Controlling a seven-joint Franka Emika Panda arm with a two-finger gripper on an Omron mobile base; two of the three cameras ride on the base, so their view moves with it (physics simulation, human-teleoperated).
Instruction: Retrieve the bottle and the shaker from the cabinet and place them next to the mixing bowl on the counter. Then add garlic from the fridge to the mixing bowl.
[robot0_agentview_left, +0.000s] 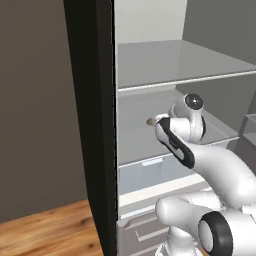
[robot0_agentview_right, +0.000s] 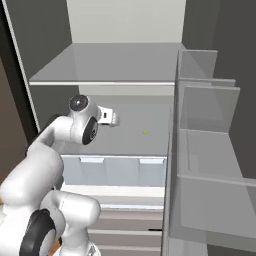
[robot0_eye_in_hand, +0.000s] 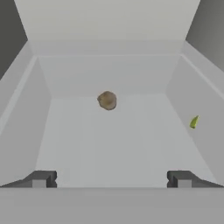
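I'm reaching into the fridge (robot0_agentview_right: 125, 65) for the garlic (robot0_eye_in_hand: 107, 100); my pincer (robot0_eye_in_hand: 111, 178) is gaping wide, empty. Next I'm judging a straight advance, then closing

Tan-brown, mottled garlic (robot0_eye_in_hand: 107, 100) on pale grey fridge shelf (robot0_eye_in_hand: 113, 144). Small yellow-green object (robot0_eye_in_hand: 194, 121) at four o'clock from it. Black fridge door edge (robot0_agentview_left: 92, 125). Warm brown wood-grain floor (robot0_agentview_left: 50, 232).
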